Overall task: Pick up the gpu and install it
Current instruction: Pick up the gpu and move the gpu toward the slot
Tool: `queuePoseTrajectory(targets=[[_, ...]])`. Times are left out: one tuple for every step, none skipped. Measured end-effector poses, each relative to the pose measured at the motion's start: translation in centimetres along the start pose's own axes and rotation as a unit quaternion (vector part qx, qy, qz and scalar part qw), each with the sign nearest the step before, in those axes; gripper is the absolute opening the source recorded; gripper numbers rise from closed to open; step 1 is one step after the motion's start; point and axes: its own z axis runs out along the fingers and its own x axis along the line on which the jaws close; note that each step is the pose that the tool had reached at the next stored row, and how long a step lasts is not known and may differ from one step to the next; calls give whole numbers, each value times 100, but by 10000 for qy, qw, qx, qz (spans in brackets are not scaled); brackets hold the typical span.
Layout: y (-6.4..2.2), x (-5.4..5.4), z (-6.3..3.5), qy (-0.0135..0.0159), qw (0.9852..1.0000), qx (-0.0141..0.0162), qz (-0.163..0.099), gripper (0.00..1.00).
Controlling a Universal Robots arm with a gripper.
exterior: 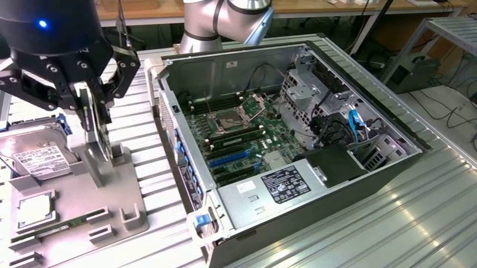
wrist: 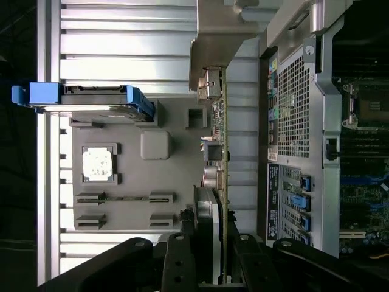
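The gpu [exterior: 95, 131] is a thin black card standing on edge at the upright post of the grey parts holder [exterior: 75, 201], at the exterior view's left. My gripper [exterior: 93, 103] comes down over it, one finger on each face, shut on the card. In the wrist view the gpu [wrist: 222, 140] runs edge-on away from my gripper [wrist: 209, 261], its round fan housing bulging between the fingers [wrist: 176, 261]. I cannot tell whether its lower edge still rests in the holder. The open computer case [exterior: 298, 139] lies to the exterior view's right, with its blue card slots [exterior: 227, 159] exposed.
On the holder [wrist: 155, 118] sit a silver hard drive [exterior: 33, 153] with blue rails, a square processor [exterior: 33, 209] and a slim memory stick [exterior: 52, 229]. The case's rear wall [wrist: 298, 121] stands close beside the card. Everything rests on a ribbed metal table [exterior: 387, 223].
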Motion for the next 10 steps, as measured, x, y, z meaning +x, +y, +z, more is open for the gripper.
queuePoseTrajectory(targets=[[2, 0, -31, 0, 10000, 0, 0, 28], [4, -1, -66, 0, 10000, -1, 0, 28], [5, -2, -101, 0, 10000, -1, 0, 28], [7, -3, -135, 0, 10000, -1, 0, 28], [9, -3, -171, 0, 10000, -2, 0, 28], [11, -4, -207, 0, 10000, -2, 0, 28], [13, -5, -252, 0, 10000, -2, 0, 28], [17, -6, -316, 0, 10000, -2, 0, 28], [19, -7, -359, 0, 10000, -2, 0, 28], [21, -8, -395, 0, 10000, -3, 0, 28]])
